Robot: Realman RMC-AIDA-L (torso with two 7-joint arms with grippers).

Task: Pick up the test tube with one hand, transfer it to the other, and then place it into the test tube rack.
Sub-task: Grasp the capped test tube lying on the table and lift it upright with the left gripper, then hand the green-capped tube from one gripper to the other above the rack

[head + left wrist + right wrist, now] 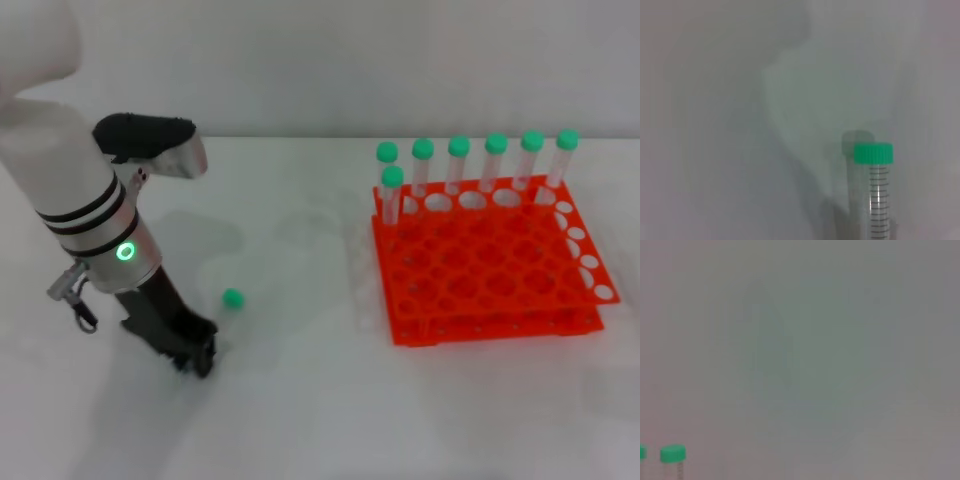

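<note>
One test tube lies on the white table, its green cap (232,297) showing left of centre in the head view and its clear body running toward my left gripper (201,357). That black gripper, on the silver-white arm with the green ring, is down at the table at the tube's bottom end. In the left wrist view the tube (877,190) runs from its green cap to the frame's edge. The orange test tube rack (480,300) stands at the right with several green-capped tubes (459,147) upright along its back. My right gripper is out of view.
The table top is plain white with a pale wall behind it. The right wrist view shows bare surface and two green caps (673,453) at its edge.
</note>
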